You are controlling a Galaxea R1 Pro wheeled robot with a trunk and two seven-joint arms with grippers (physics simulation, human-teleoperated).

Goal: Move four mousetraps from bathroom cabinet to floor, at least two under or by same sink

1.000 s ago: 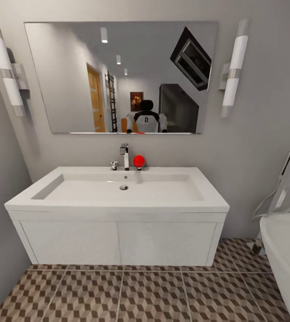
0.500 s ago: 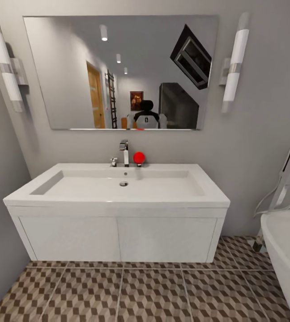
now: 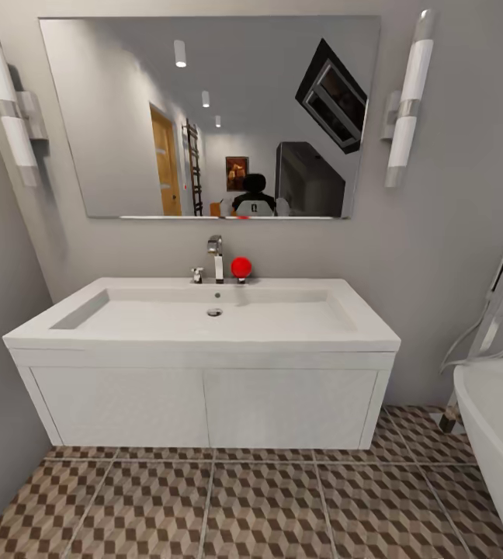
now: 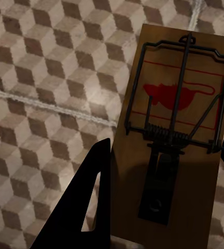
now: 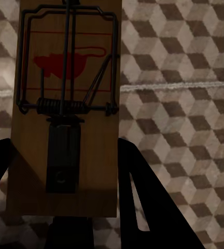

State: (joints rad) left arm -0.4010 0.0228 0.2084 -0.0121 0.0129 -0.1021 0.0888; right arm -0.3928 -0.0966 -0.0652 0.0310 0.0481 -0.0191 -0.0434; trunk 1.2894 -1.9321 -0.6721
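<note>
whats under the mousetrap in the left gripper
Below the mousetrap held between the left gripper's fingers lies the cube-patterned bathroom floor, with a pale grout line crossing it. The board hides the tiles directly beneath it, so anything lying there cannot be seen.

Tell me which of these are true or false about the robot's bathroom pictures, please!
1. Each gripper holds a mousetrap. True: the left gripper pinches one mousetrap, and the right gripper another mousetrap.
2. The ball beside the tap is blue. False: the ball is red.
3. The sink is full of water. False: it looks dry, its drain showing.
4. The floor has a cube pattern. True.
5. A bathtub stands to the right of the sink. True.
</note>
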